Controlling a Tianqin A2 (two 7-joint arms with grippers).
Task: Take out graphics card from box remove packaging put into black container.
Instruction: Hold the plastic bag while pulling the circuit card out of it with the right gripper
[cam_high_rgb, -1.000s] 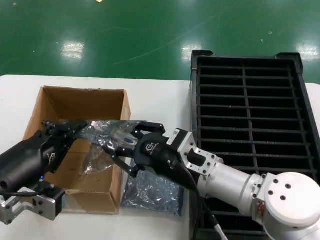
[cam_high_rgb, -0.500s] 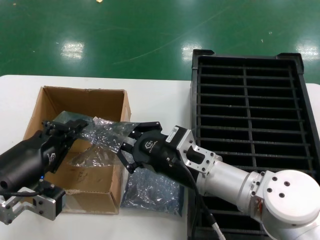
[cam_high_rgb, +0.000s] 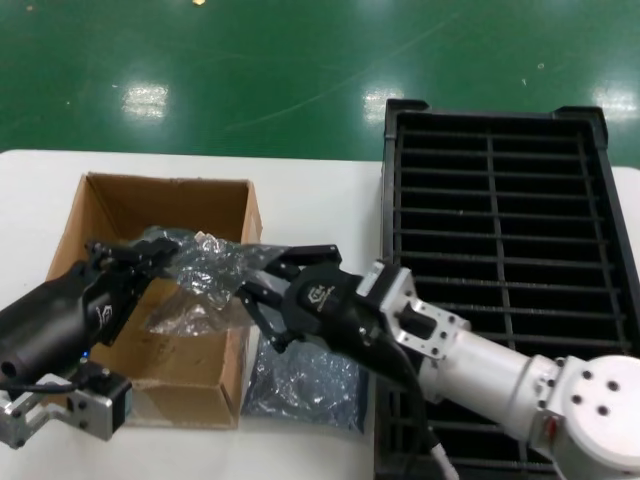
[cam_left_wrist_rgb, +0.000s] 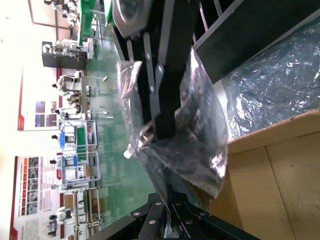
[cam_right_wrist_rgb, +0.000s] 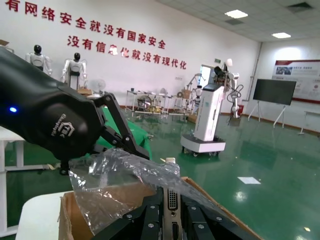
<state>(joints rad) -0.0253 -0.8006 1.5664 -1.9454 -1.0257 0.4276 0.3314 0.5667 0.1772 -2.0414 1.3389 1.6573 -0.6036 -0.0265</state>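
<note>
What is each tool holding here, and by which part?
The left tool pinches the bag by its end over the box. The right tool grips the card at its bracket end, inside the bag.

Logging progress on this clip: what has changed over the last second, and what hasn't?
The right gripper has pulled slightly toward the black container, drawing the graphics card out of the packaging, which now looks stretched. The left gripper stays clamped on the bag over the box. The second bag hasn't moved.
</note>
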